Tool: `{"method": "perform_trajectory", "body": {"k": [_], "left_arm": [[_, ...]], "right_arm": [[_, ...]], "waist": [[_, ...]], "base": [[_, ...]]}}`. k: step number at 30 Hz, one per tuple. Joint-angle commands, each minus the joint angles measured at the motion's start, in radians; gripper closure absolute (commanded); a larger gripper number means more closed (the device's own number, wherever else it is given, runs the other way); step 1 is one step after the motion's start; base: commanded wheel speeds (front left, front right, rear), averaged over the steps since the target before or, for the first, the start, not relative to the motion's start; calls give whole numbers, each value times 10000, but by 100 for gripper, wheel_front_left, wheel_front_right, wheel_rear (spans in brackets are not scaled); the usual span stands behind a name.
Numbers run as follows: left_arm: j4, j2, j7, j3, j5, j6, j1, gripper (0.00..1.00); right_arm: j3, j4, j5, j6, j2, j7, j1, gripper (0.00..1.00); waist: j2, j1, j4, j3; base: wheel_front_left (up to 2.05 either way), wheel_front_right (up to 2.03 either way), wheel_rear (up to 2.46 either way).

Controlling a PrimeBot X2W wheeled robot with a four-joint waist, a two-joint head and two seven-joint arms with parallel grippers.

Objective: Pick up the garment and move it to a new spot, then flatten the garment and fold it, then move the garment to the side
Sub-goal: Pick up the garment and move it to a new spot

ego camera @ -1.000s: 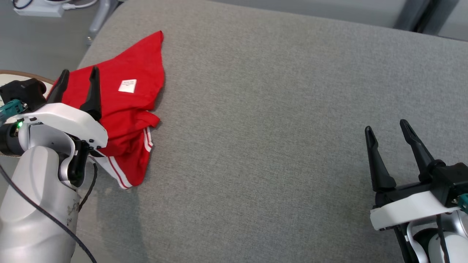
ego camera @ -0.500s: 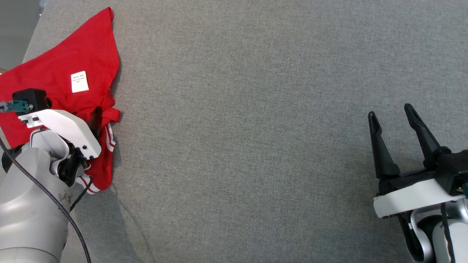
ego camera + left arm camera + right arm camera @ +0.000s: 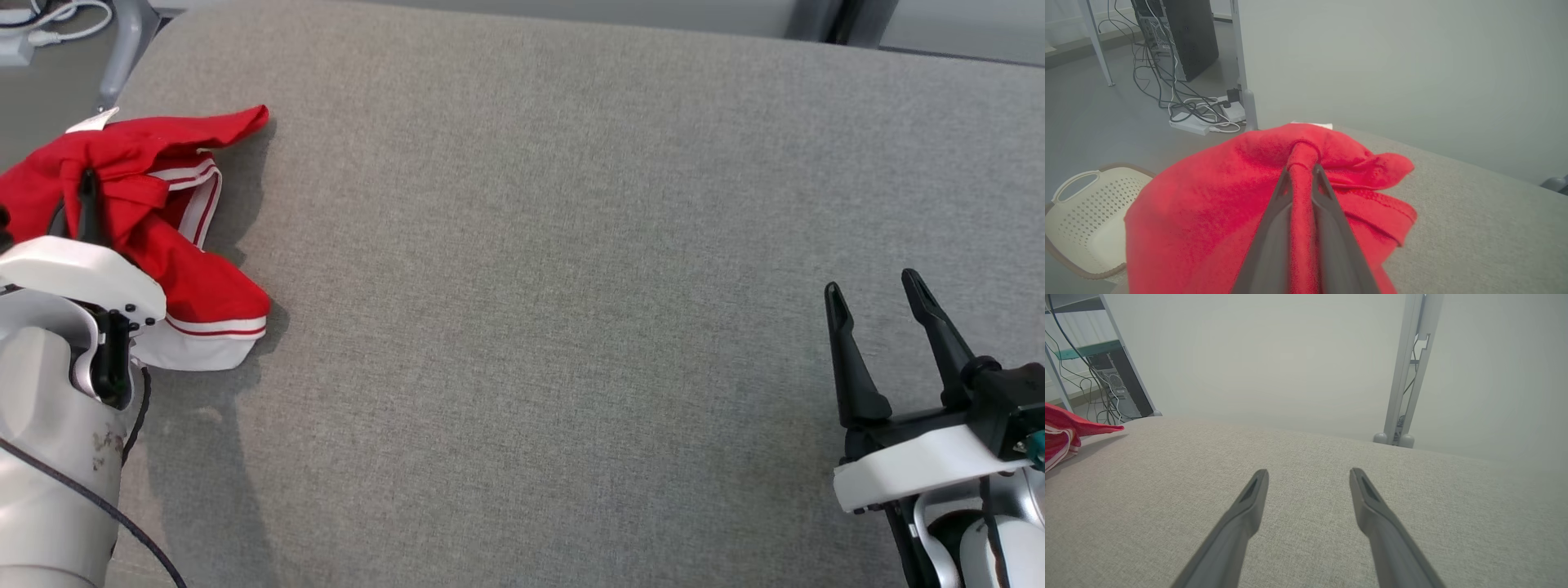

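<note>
Already the red garment (image 3: 175,269) lay bunched at the left edge of the worktop (image 3: 571,245), with one fold pinched between the closed fingers of the left gripper (image 3: 1301,171). Well apart to the right, the right gripper (image 3: 870,282) hovered, its fingers spread and empty. Any carry rightward looked like the left arm's job.

There is 1 red garment (image 3: 196,282). There are 2 grippers: the left gripper (image 3: 1301,168) and the right gripper (image 3: 872,286). There is also 1 cream basket (image 3: 1081,212), 1 computer tower (image 3: 1180,36) and 1 grey worktop (image 3: 571,245).
</note>
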Motion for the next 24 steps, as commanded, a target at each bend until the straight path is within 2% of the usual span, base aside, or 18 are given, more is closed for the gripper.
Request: {"method": "perform_trajectory", "body": {"k": [1,6,12,19,24], "left_arm": [[-149,87,-119,47,59,79,203,100],[-1873,131,-424,170,227,410,1202,100],[-5257,-137,-427,261,543,1392,3459,100],[-9235,-292,575,29,867,2476,6217,100],[-11132,-343,1194,-224,1136,2989,7354,100]], "right_arm": [[-20,20,74,1,-8,-117,100,0],[-27,140,224,1,86,-293,356,0],[-132,308,402,1,124,-437,743,0],[-31,456,833,1,125,-633,966,0],[64,546,1007,1,124,-720,919,0]], "waist": [[0,0,-121,-336],[0,0,-358,-938],[0,0,-734,-1700],[0,0,-1276,-2165],[0,0,-1760,-2197]], "base": [[0,0,0],[0,0,0],[0,0,0],[0,0,0],[0,0,0]]}}
